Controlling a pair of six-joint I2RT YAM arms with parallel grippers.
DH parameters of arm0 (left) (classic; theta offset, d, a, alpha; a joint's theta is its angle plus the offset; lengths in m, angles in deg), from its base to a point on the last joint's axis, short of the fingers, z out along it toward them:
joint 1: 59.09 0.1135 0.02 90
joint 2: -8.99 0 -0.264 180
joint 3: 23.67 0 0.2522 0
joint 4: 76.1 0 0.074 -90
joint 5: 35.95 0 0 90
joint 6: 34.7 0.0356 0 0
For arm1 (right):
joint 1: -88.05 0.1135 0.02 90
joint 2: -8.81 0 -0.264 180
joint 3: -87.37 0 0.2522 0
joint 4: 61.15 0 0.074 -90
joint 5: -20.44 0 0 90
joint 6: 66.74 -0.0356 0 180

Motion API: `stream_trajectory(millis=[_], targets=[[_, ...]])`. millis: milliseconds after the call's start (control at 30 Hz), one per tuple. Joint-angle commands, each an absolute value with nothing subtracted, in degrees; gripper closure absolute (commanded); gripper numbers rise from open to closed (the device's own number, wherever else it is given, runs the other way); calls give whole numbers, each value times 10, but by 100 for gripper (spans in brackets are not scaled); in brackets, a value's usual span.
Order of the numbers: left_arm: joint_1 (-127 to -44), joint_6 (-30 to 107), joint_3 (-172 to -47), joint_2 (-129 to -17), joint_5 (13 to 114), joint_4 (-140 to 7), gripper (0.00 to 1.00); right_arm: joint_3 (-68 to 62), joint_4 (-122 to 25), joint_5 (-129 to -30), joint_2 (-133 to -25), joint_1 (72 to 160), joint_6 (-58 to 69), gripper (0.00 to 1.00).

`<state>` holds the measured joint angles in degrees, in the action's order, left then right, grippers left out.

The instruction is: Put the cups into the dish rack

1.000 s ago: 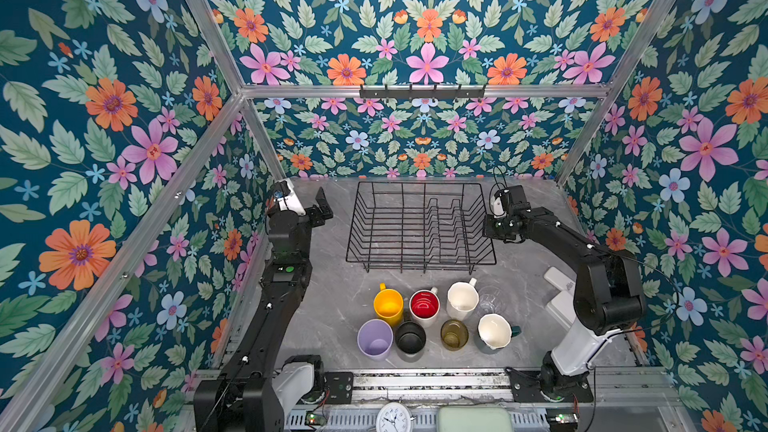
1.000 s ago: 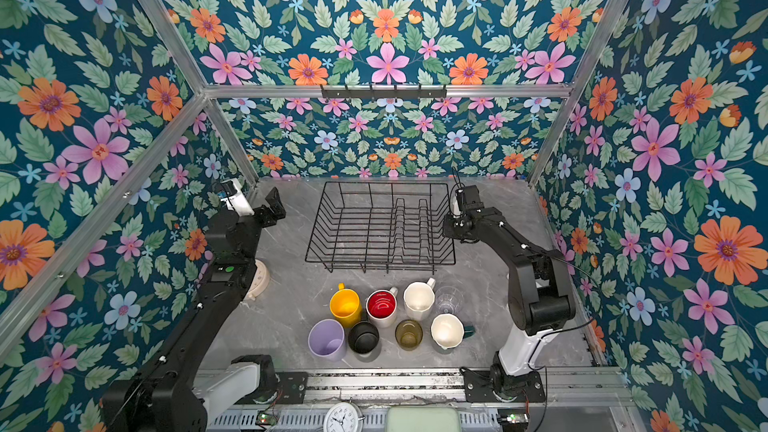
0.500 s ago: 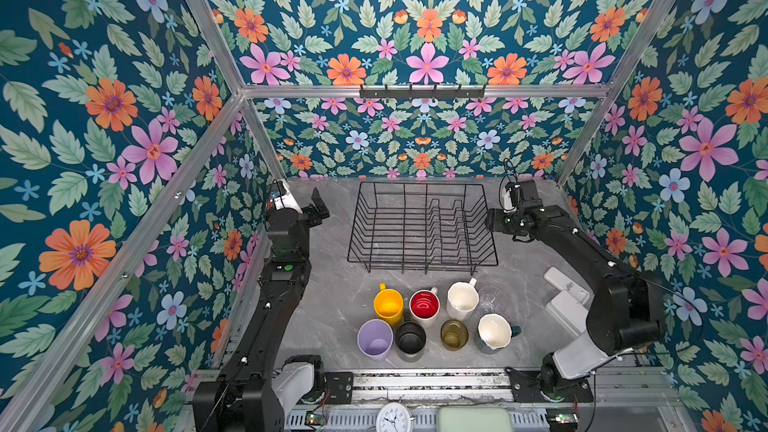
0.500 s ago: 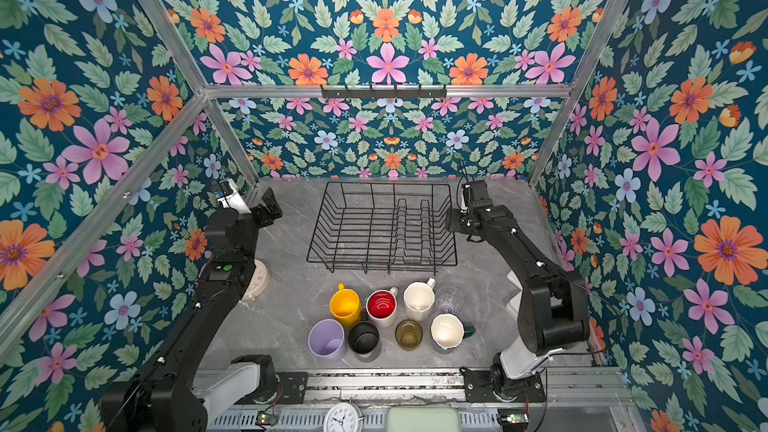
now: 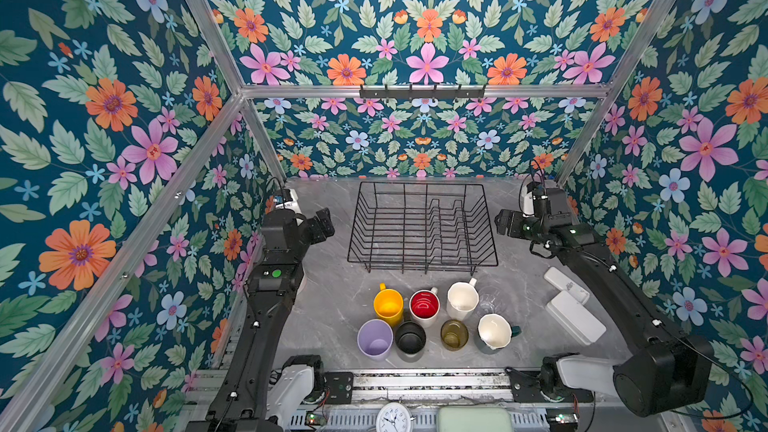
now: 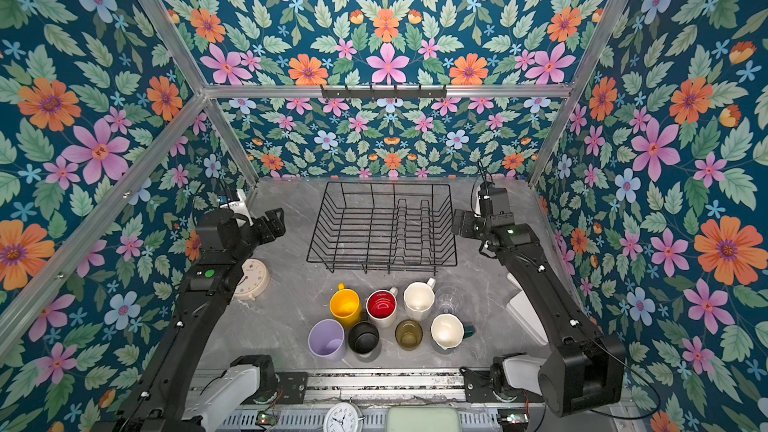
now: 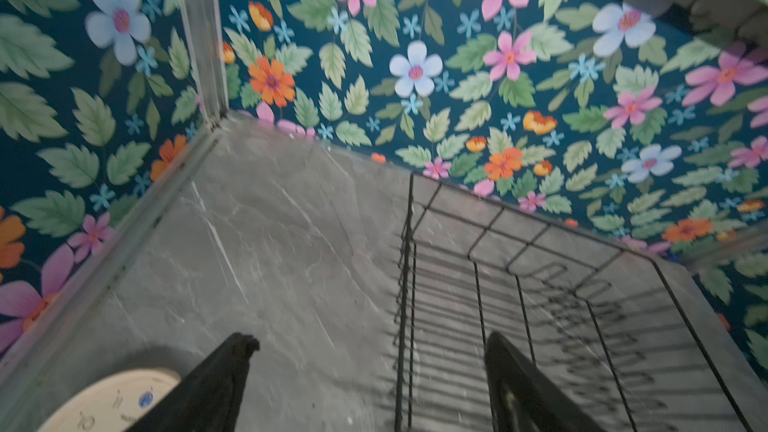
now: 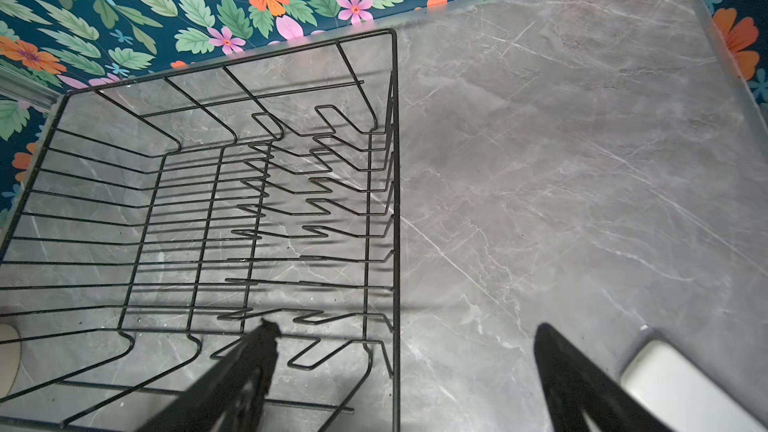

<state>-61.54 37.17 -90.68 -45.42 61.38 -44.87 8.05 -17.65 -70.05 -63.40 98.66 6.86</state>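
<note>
Right now the left pincer point(image 5: 324, 224) hangs just beside one side of the dish rack point(image 5: 419, 183). Its fingers are spread wide and nothing is between them. In its wrist view point(image 7: 370, 338) the rack's side wire point(image 7: 405, 284) and bare grey table point(image 7: 291, 243) show through the gap. A cream clock point(image 7: 112, 401) lies flat on the table just behind this pincer.

Across the rack, the right pincer point(image 5: 505, 222) is released too, wide and empty. Its wrist view point(image 8: 403, 326) shows the rack's other side wall point(image 8: 395, 201) running between the fingers. A white box point(image 8: 685, 384) sits near its outer finger.

So the rack lies between the two pincers. All eight cups stand on the table outside it, well apart from both pincers, toward the arms' bases.
- Row nearer the pincers: yellow mug point(image 5: 388, 304), red-lined white mug point(image 5: 424, 305), cream mug point(image 5: 461, 299), clear glass point(image 5: 489, 305).
- Row behind it: lilac tumbler point(image 5: 375, 338), black mug point(image 5: 410, 337), amber glass point(image 5: 454, 334), teal-handled mug point(image 5: 494, 330).
</note>
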Motion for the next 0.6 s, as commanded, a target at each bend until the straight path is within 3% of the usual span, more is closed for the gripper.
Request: stream_trajectory(millis=[0,167,567], targets=[[-615,358,-925,-446,711,-306,14,90,-185,-700,-625,987,60,4],[-623,356,-945,-426,780,-171,21,101,-185,-699,-619,987,62,4],[-723,347,-931,-329,796,5,27,102,-195,-721,-636,987,69,4]])
